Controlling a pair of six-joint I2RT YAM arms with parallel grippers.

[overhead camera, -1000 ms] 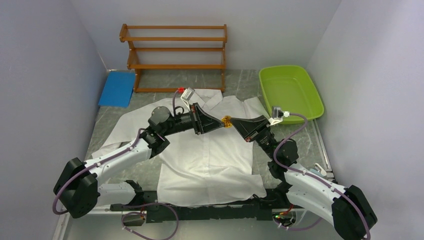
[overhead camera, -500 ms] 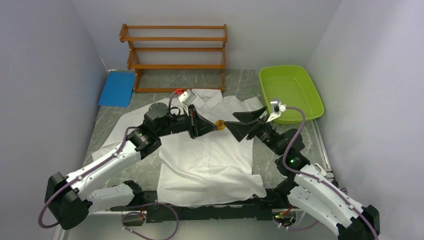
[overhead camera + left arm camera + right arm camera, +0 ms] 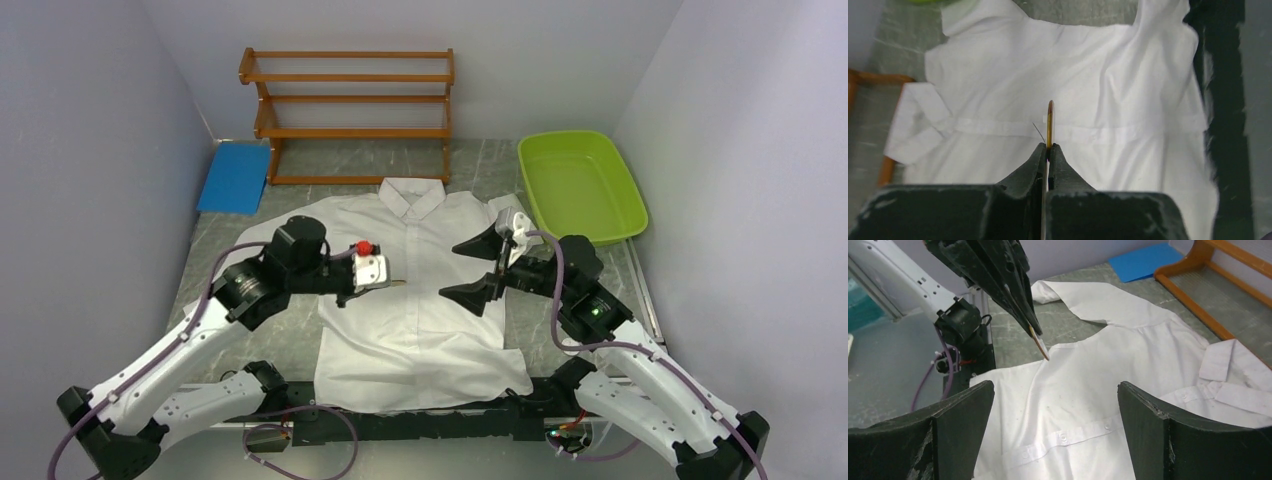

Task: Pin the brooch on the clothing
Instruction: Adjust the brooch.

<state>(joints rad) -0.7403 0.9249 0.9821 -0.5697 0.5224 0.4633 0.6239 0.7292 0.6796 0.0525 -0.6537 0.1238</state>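
Only an edge-on sliver of brooch (image 3: 1050, 122) between pinched left fingers (image 3: 1034, 165); right fingers (image 3: 960, 412) wide apart, empty.

Left wrist view: I get the brooch (image 3: 1050, 120) edge-on only, its face hidden, its base buried in the left pincer (image 3: 1049, 149).

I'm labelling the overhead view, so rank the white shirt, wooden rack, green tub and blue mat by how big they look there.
1. white shirt, largest by far
2. wooden rack, judged by its outline, since it is an open frame
3. green tub
4. blue mat, clearly smallest
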